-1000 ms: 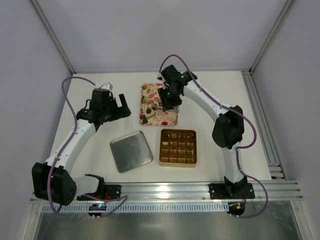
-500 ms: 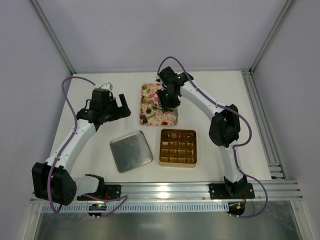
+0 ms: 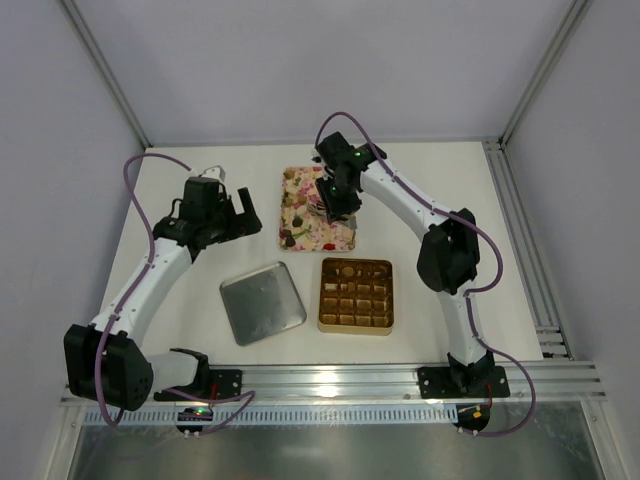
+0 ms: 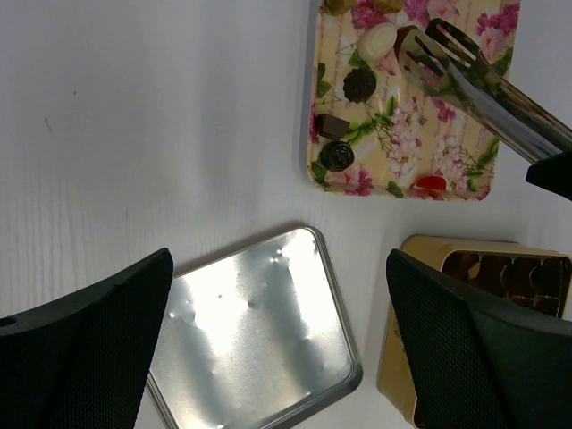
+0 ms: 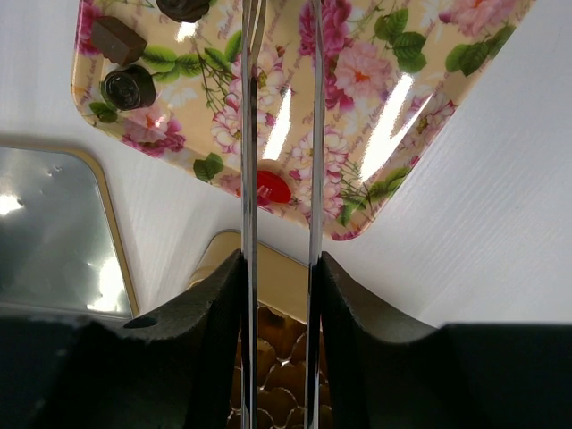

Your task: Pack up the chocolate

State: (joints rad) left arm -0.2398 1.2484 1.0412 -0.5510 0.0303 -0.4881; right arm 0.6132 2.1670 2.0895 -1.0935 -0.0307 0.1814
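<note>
Your left wrist view shows what the others hide: the tongs' (image 4: 447, 55) slotted steel tips just beside a white sweet at the top of the glossy floral tray (image 4: 420, 134). The chocolate (image 4: 337, 156) lies along the tray's left and lower edges: dark ribbed rounds, a brown square and a red piece. The right wrist view shows the right tool (image 5: 279, 268) clamped on the tongs' two thin blades. The left tool (image 3: 241, 212) stands wide apart, holding nothing. Below the tray on the white table (image 4: 134, 134), a dimpled tin lid (image 4: 259, 331) sits beside the gold gridded box (image 4: 474, 245).

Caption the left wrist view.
Metal tongs hover over the floral tray of chocolates, beside a silver lid and gold box.
</note>
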